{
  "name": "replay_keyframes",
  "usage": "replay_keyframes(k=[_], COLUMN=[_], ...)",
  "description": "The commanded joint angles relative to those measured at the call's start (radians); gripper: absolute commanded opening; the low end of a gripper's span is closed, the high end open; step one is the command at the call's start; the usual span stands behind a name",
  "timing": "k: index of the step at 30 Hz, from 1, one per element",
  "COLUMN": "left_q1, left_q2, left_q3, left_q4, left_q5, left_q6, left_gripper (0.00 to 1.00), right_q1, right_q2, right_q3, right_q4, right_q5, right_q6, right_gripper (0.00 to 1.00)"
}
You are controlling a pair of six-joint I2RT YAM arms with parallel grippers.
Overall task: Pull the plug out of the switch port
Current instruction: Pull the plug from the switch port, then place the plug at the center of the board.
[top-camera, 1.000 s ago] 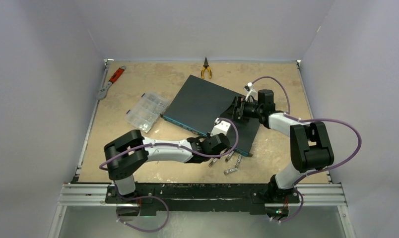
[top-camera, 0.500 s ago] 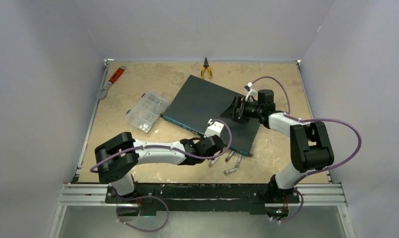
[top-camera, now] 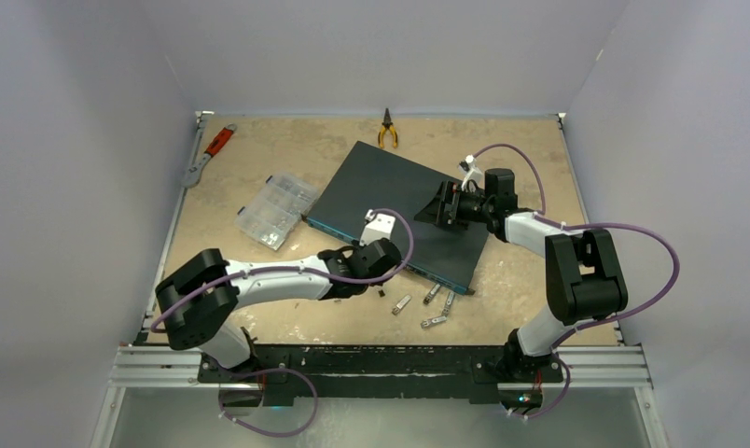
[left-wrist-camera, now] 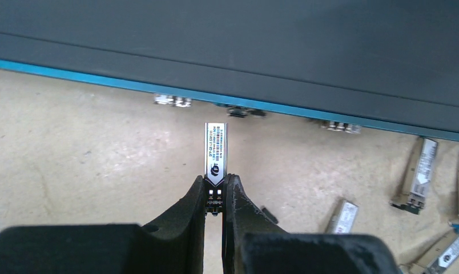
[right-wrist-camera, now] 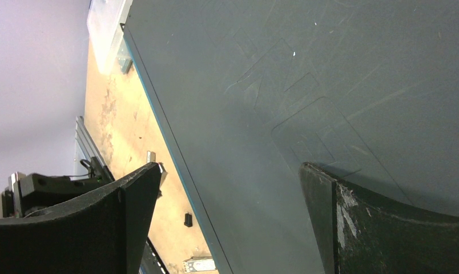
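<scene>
plug (left-wrist-camera: 214,154) label txt: too small to read | switch (left-wrist-camera: 273,45): cut off top+sides | port row (left-wrist-camera: 244,111): blurry

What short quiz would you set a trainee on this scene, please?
1. True or false: the left end effector is shut on an SFP module.
2. The held module is: A) seated in a port, B) held clear of the switch, C) resting on the switch's top.
3. Fill in: the right end effector sits over the switch's top with its jaws ____.
Key: 1 true; 2 B; 3 open.
</scene>
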Motion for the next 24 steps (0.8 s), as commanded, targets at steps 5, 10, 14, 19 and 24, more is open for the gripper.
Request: replay_keyframes(k=[5, 10, 14, 19, 24], left_q1=[0.057, 0.064, 0.068, 0.070, 0.070], left_q2=[-0.079, -0.094, -0.096, -0.098, -0.098], left_q3=[-0.069, -0.107, -0.125, -0.139, -0.146], left_q4=[-0.054, -0.066, -0.072, -0.081, -0.083], left_q5=[-0.016, -0.006, 0.007, 0.016, 0.023], left_q6=[-0.001, -0.026, -0.040, -0.058, -0.067], left_gripper=[0.00, 0.00, 0.00, 0.00, 0.00], right_q1=[-0.030, -0.030, -0.029, -0.030, -0.030], right_q2=[0.102, 0.105, 0.106, 0.100, 0.101], right_q3=[-0.059, -0.059, -0.063, -0.066, -0.066], right_q4=[-0.150, -0.150, -0.150, -0.150, -0.150], right_q5=[0.256, 0.256, 0.254, 0.253, 0.253], right_q6=[-0.088, -0.089, -0.087, -0.086, -0.086], right_gripper=[0.99, 0.99, 0.99, 0.99, 0.99])
